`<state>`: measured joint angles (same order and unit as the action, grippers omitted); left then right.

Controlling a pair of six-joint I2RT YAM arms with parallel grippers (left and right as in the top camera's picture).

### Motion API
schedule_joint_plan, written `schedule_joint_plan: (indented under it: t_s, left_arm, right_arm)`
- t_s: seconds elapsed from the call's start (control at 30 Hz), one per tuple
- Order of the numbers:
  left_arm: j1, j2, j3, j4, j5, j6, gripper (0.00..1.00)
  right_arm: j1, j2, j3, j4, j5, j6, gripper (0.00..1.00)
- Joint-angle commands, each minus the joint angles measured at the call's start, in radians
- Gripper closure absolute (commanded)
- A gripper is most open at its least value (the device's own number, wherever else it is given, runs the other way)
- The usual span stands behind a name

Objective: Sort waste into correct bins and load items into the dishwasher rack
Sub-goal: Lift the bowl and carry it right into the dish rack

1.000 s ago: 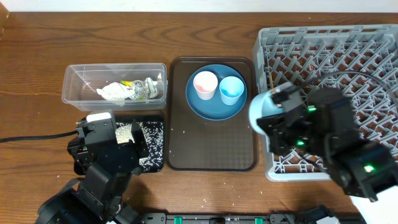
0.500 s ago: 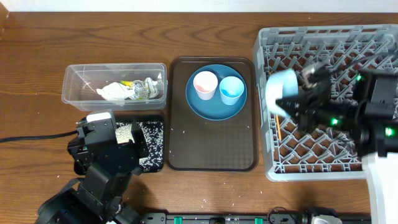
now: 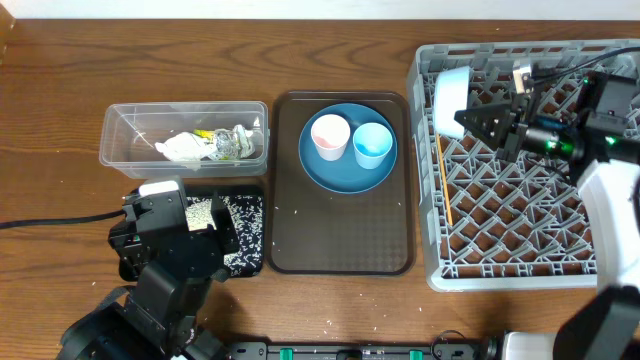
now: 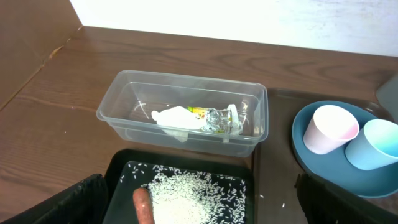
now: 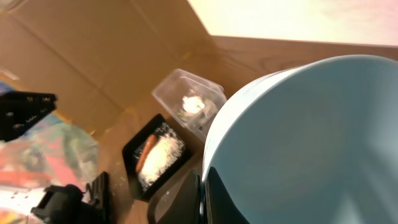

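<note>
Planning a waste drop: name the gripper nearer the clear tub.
Left. The left gripper is over the black tray beside the clear tub; the right gripper is away over the rack.

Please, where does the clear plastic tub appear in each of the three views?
Overhead: clear tub at upper left, directly behind the black tray.
Left wrist: tub at the centre, behind the black tray.
Right wrist: tub small, left of centre, up-right of the black tray.
Shared landmark: the black tray holding white rice.
</note>
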<state>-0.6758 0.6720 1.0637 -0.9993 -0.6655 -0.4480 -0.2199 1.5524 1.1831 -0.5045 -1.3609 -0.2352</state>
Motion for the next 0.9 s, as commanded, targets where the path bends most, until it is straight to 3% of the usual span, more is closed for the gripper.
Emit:
schedule_joint_plan:
  t_s: [0.0,0.33,0.87]
  left_arm:
    - [0.003,-0.001,0.016,-0.003,-0.023,-0.005,0.01]
    - [0.003,-0.001,0.016,-0.003,-0.023,-0.005,0.01]
    - [0.003,-0.001,0.016,-0.003,-0.023,-0.005,0.01]
  right_arm:
    - [-0.006,0.058,0.014,0.042,-0.129,0.006,0.99]
    - [-0.01,0.216,0.014,0.158,-0.129,0.006,0.99]
    - [-0.073,0.346,0.013,0.101,-0.031,0.003,0.99]
